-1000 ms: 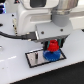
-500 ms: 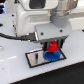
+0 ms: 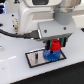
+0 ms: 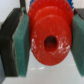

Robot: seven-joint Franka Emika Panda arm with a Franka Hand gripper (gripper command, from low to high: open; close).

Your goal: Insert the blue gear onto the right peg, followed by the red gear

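Observation:
The red gear (image 4: 49, 37) fills the wrist view, its hub and centre hole facing the camera, clamped between my two green pads (image 4: 22, 42). In the exterior view my gripper (image 3: 55, 46) is shut on the red gear (image 3: 55, 46), holding it just above the blue gear (image 3: 49, 54). The blue gear lies flat on the right end of the grey plate (image 3: 36, 57). The right peg is hidden under the gears. The left peg shows as a small dark post.
The grey plate with its black border sits on a white tabletop (image 3: 15, 70). My arm's white body (image 3: 40, 15) and a black cable (image 3: 15, 35) hang over the scene from the exterior view's upper left.
The gripper with the red gear looks slightly higher over the blue gear than a second ago; otherwise little has moved.

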